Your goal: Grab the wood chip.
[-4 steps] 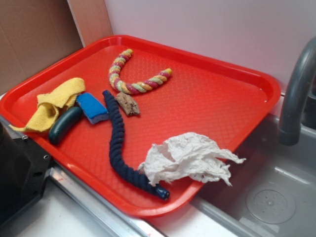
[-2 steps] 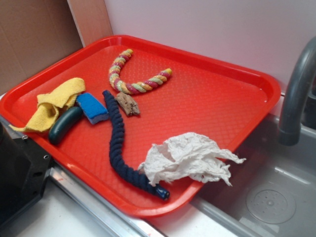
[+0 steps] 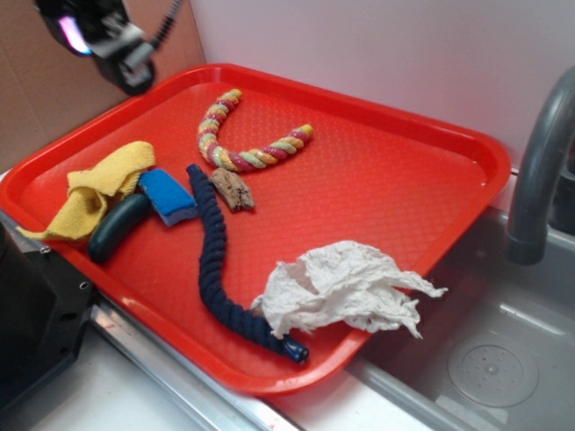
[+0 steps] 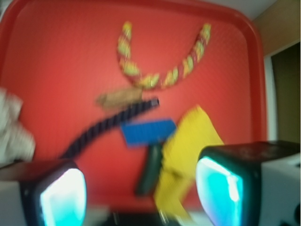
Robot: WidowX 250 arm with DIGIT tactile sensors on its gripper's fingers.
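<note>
Gripper [image 4: 141,188], jaws spread and empty, hovers high above the red tray [image 3: 431,193], while the wood chip [image 3: 233,189] lies wedged between navy rope [image 3: 216,260] and striped rope [image 3: 252,157], so closing jaws may snag either

Setting: mock kitchen counter in a lab. Grey plastic sink basin [image 3: 503,359] with a grey faucet [image 3: 539,171], red cafeteria tray [image 3: 404,180] beside it, cardboard backdrop [image 3: 54,81], plain white wall [image 3: 377,45].

Tool [image 4: 141,188] high up, pads apart, empty.
</note>
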